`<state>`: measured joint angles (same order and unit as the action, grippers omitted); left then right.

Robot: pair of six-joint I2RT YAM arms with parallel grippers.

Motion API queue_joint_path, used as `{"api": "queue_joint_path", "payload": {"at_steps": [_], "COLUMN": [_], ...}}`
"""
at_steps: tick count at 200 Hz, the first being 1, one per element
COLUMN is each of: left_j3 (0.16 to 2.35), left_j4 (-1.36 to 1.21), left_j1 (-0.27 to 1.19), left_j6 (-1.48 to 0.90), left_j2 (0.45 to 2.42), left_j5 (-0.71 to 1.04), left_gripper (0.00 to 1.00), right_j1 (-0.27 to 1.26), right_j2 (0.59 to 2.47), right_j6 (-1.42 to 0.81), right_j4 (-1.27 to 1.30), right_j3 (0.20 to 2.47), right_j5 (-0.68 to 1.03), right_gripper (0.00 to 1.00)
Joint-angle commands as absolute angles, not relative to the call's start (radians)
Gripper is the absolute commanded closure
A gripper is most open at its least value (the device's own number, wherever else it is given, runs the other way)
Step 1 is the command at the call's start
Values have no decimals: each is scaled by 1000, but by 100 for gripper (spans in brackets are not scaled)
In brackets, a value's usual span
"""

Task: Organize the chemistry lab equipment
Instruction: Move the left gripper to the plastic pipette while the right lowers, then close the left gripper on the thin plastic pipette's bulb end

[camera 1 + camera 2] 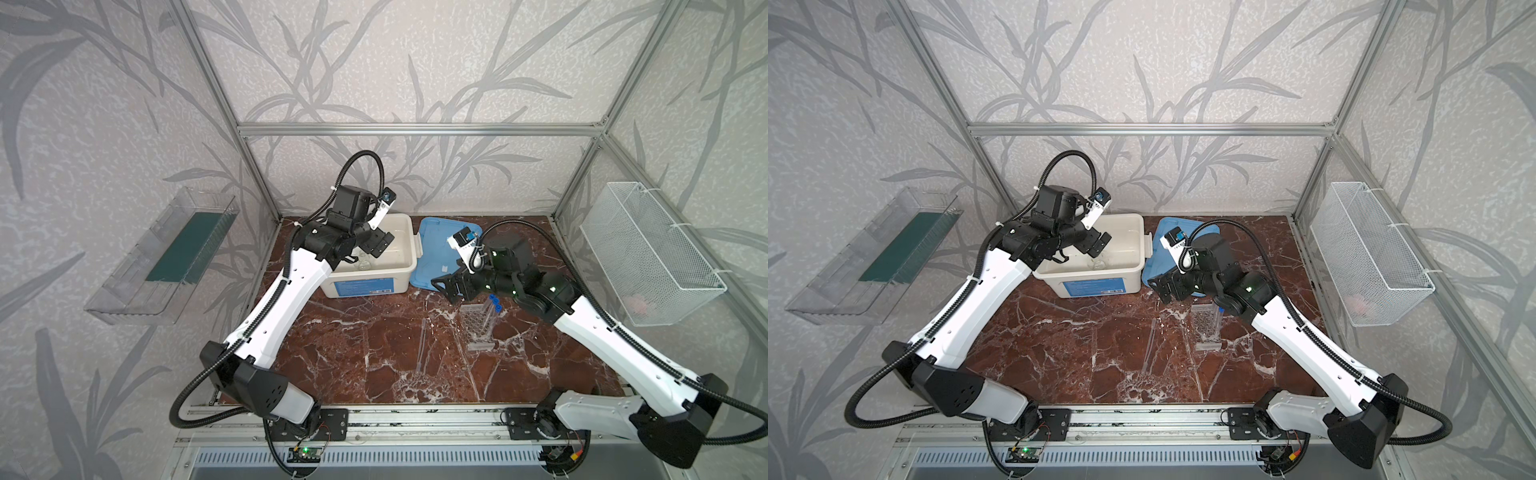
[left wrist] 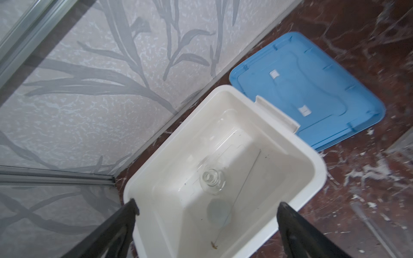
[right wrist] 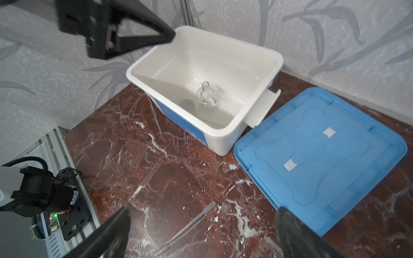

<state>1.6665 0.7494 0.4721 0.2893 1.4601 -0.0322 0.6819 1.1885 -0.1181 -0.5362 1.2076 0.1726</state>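
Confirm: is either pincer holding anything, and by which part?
Nothing held. Left pincer gapes open above the white box, clear of the flask standing inside; right pincer open and empty over the table.

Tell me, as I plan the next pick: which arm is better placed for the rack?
Right, I'd say: the rack stands by the open right gripper, while the left gripper hangs over the box, farther off.
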Motion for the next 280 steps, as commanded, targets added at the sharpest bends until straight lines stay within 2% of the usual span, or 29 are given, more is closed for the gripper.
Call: {"api": "queue_joint_path", "payload": {"at_steps": [1, 35, 70, 112, 151, 177, 196, 207, 239, 255, 280], "left_j3": [1554, 1422, 1321, 1151, 1121, 1106, 1100, 1104, 1108, 1112, 1095], "left_j4": [690, 658, 695, 629, 569, 479, 407, 386, 344, 353, 344], "left_j1": [517, 618, 681, 770, 833, 835, 836, 836, 836, 836, 839], "left_j6": [-28, -340, -527, -638, -648, -686, -688, -700, -709, -707, -709], "left_j2": [1355, 1268, 1264, 1317, 1457, 1567, 1638, 1673, 1728, 1752, 1772], "left_j5": [172, 202, 201, 72, -44, -14, 0, 4, -1, -16, -29], "left_gripper": [1, 1, 1, 20, 35, 37, 39, 40, 45, 51, 53], "right_j1": [686, 693, 695, 697, 706, 714, 716, 716, 722, 723, 723], "right_j2": [1128, 1081, 1069, 1079, 1081, 1078, 1077, 1076, 1057, 1046, 1031], "right_j6": [-191, -247, -265, -226, -226, -235, -249, -249, -238, -226, -219], "right_j4": [-603, -591, -554, -535, -517, -495, -500, -505, -491, -484, -479], "right_j3": [1144, 1050, 975, 946, 931, 917, 908, 904, 880, 867, 861], "right_j5": [143, 162, 171, 163, 123, 133, 133, 147, 166, 167, 157], "right_gripper": [1, 1, 3, 19, 26, 25, 12, 8, 7, 7, 7]}}
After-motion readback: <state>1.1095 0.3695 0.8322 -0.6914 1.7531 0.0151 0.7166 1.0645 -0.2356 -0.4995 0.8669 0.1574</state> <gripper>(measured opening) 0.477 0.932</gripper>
